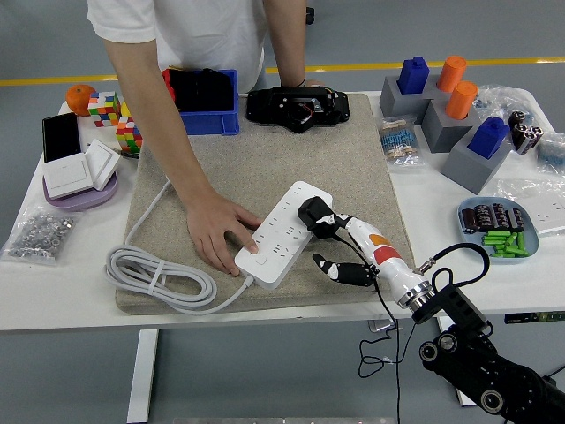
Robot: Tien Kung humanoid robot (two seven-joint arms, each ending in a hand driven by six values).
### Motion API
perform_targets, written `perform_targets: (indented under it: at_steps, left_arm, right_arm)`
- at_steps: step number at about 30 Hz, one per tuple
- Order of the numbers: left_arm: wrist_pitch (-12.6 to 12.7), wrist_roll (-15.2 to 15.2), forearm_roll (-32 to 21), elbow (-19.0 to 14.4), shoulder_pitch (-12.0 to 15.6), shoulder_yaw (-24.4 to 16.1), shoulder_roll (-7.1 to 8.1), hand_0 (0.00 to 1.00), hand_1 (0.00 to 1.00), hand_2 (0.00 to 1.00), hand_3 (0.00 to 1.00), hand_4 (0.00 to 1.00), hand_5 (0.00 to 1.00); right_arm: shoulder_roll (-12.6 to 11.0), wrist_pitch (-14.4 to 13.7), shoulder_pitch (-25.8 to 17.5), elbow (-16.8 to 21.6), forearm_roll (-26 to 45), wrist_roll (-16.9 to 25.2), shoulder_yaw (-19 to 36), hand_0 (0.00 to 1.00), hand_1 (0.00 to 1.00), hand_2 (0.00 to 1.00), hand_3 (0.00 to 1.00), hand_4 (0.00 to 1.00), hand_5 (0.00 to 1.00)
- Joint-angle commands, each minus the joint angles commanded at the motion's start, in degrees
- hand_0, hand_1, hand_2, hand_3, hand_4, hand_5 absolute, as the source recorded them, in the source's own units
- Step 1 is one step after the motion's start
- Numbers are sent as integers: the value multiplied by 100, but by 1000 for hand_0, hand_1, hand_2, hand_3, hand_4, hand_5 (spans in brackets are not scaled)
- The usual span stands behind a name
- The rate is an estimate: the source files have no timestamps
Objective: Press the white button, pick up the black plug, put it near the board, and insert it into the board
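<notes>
— Black plug [315,215]: where do you see it?

— On the white board [281,236], at its right end, touched by your right robot hand [328,231]; whether it is fully seated I cannot tell. It's a blocky black body, its cable trailing off the surface [265,305].

— How should you finish?

— Keep it upright and press straight down; a person's hand [216,234] steadies the board's left end.

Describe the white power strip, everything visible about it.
The white power strip looks like glossy plastic, a long block with rows of sockets and a round button near its lower-left end. It lies diagonally on the beige mat, its grey cable coiled at left. A person's hand steadies it; the black plug sits on its right end.
</notes>
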Motion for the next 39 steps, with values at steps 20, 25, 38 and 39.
perform_targets:
  at_steps: [20, 25, 38, 39]
  left_arm:
    - [2, -2, -27, 0, -23, 20, -20, 692, 666, 641, 646, 559, 173]
    - [-1, 5, -1, 0, -13, 3, -17, 692, 665, 641, 646, 559, 172]
    - [-6, 9, -6, 0, -8, 7, -21, 691, 665, 642, 646, 560, 172]
    - [-7, 10, -7, 0, -6, 8, -21, 691, 665, 642, 646, 560, 172]
  right_arm:
    - [53, -8, 236, -135, 16, 40, 2, 879, 806, 755, 666, 733, 90]
    - [84, -2, 321, -231, 47, 46, -81, 878, 805, 755, 667, 734, 90]
    - [192, 11, 501, -321, 144, 84, -351, 876, 801, 755, 666, 732, 90]
    - [199, 10, 514, -331, 152, 87, -365, 876, 801, 755, 666, 732, 90]
